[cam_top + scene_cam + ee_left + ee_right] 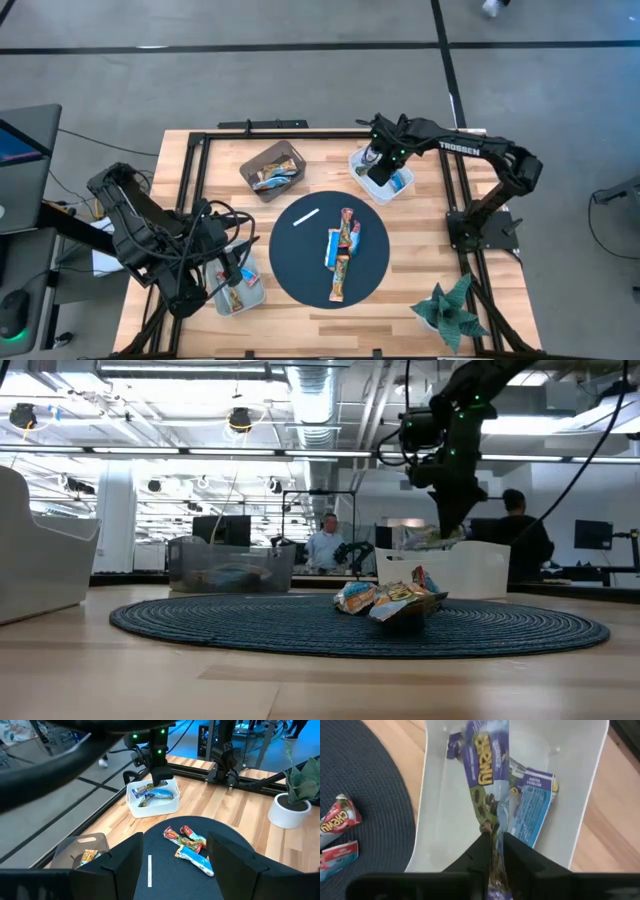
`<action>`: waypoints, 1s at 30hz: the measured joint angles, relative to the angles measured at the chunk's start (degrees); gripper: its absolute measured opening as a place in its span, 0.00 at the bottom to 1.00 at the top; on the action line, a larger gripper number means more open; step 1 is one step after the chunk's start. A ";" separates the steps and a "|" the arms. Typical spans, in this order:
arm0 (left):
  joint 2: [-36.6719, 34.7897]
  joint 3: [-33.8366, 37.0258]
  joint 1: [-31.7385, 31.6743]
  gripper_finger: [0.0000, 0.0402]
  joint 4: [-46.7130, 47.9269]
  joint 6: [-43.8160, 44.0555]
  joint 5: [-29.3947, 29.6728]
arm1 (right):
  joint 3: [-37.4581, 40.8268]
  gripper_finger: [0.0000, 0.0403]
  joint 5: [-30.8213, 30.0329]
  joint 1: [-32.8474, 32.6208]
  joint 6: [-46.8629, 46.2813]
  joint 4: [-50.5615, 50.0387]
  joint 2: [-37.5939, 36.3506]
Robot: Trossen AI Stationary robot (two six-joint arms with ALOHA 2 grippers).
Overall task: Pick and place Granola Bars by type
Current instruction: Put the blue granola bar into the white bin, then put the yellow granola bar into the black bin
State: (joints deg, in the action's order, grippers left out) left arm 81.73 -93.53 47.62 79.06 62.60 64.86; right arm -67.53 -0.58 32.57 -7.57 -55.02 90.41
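My right gripper [380,165] hangs over the white bin [400,192] at the table's far right, shut on a purple granola bar [487,770]. A blue bar [532,805] lies in that bin. Several granola bars [343,250] in red, blue and orange wrappers lie in a heap on the round dark mat [300,265]. My left gripper [175,847] stands open and empty above the table's near left corner, looking across the mat. My right gripper pinches the purple bar's wrapper end [492,827] between its two fingers [480,847]. The fingers come from above, pointing steeply down. The bar sticks out sideways from them above the white bin.
A thin white stick [305,217] lies on the mat's far left part. A clear bin [272,170] with blue and orange bars stands at the far middle, another bin [240,292] at the near left. A potted paper plant [450,310] stands near right. People show behind the table.
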 joint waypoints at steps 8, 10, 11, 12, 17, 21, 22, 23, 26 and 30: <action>0.00 0.01 0.00 0.53 -0.01 0.71 0.00 | 0.42 0.39 0.24 1.24 -0.07 -1.92 -0.06; 0.00 0.01 0.00 0.53 -0.01 0.71 0.00 | 0.42 0.47 0.31 1.32 -0.07 -2.27 -0.80; 0.00 0.01 0.00 0.53 -0.01 0.79 0.00 | 0.42 0.50 0.37 1.03 -0.07 -2.18 -1.52; 0.00 0.01 -0.02 0.53 -0.01 1.03 0.00 | 0.42 0.53 0.36 0.54 -0.05 -1.97 -2.39; 0.02 0.01 -1.80 0.53 -0.63 1.70 -1.30 | 0.42 0.61 0.48 -4.24 1.75 0.80 -9.58; 0.02 0.01 -4.96 0.53 -3.63 -3.12 -6.91 | 0.42 0.62 0.53 -10.53 2.95 2.80 -16.69; 0.13 0.01 -5.87 0.53 -4.79 -5.32 -8.67 | 0.42 0.62 0.55 -12.24 2.97 3.06 -18.36; 0.46 0.01 -6.99 0.53 -6.05 -7.73 -10.19 | 0.42 0.62 0.56 -13.98 2.94 3.42 -19.94; 1.95 0.01 -10.27 0.53 -10.16 -16.46 -15.34 | 0.40 0.62 0.63 -19.02 2.16 3.64 -24.38; 5.30 0.03 -15.48 0.53 -16.66 -29.23 -22.34 | 0.40 0.62 0.36 -25.79 -0.75 3.74 -28.66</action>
State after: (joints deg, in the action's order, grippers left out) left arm 87.03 -93.49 32.14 62.39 33.37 42.52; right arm -67.13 -0.22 6.78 -8.33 -51.28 61.76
